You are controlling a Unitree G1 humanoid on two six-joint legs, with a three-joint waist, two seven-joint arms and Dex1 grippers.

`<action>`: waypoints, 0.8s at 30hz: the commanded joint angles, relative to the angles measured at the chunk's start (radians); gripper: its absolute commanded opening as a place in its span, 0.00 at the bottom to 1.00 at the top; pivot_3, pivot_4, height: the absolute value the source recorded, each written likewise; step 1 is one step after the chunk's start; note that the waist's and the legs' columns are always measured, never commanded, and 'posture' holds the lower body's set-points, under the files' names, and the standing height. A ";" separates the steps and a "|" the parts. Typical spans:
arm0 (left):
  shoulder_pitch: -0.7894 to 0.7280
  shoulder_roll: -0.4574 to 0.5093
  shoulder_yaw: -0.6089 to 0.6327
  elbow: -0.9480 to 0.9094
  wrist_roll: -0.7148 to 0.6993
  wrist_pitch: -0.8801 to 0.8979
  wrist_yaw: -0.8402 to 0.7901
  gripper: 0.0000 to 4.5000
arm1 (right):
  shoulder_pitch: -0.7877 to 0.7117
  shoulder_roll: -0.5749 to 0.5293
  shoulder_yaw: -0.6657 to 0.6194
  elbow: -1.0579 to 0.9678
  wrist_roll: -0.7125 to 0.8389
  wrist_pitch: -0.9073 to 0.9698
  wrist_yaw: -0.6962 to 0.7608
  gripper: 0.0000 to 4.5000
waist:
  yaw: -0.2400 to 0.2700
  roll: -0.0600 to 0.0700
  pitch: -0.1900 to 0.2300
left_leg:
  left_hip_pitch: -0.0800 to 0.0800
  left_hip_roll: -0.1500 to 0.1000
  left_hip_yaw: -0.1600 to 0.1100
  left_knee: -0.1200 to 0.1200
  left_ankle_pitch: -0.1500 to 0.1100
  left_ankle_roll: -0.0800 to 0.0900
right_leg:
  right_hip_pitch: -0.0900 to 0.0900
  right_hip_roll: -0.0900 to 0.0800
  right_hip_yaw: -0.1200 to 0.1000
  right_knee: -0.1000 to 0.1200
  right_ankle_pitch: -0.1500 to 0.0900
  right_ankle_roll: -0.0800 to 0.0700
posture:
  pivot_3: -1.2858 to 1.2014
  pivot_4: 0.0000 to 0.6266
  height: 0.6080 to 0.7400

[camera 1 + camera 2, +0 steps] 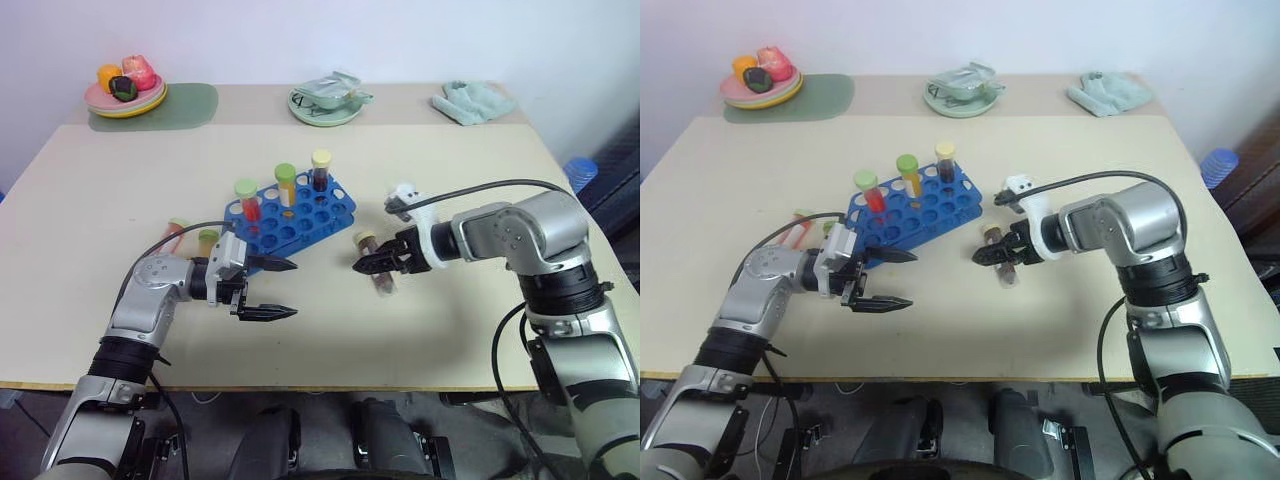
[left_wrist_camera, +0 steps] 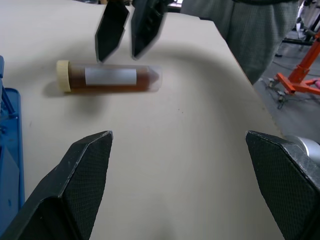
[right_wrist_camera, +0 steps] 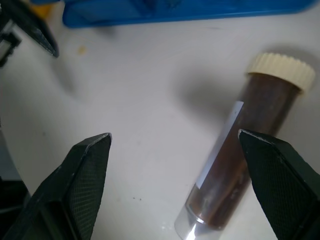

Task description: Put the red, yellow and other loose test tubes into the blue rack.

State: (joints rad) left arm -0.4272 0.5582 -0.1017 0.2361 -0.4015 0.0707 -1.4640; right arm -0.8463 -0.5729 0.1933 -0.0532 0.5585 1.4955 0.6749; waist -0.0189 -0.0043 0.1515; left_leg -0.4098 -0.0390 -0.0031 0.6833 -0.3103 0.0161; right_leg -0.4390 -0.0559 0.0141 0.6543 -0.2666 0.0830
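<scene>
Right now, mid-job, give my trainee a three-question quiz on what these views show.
1. How many tubes stand in the blue rack?
2. True or false: the right gripper is shut on the brown tube.
3. The two loose tubes beside the left arm lie where? A) on the rack's left, on the table B) on the far plate C) between the left gripper fingers

Key:
1. Three: red, yellow-orange and dark, all capped.
2. False. Its jaws are open, and the cream-capped brown tube lies on the table beneath them.
3. A
</scene>
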 commanded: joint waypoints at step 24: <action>0.043 0.013 0.044 -0.026 -0.038 -0.006 0.000 0.96 | -0.098 0.026 -0.181 0.133 -0.250 -0.301 -0.269 0.93 | 0.008 0.000 0.000 | 0.000 -0.002 0.000 0.000 0.002 -0.004 | 0.001 -0.001 0.000 0.000 0.000 0.000 | 0.52 0.24 1.00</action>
State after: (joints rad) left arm -0.3815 0.5689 -0.0767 0.2315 -0.4230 0.0720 -1.4586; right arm -0.9340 -0.5211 0.0352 0.1006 0.3415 1.2160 0.4316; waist -0.0112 -0.0044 0.1511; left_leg -0.4096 -0.0412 -0.0032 0.6833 -0.3081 0.0122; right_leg -0.4382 -0.0569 0.0137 0.6534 -0.2666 0.0830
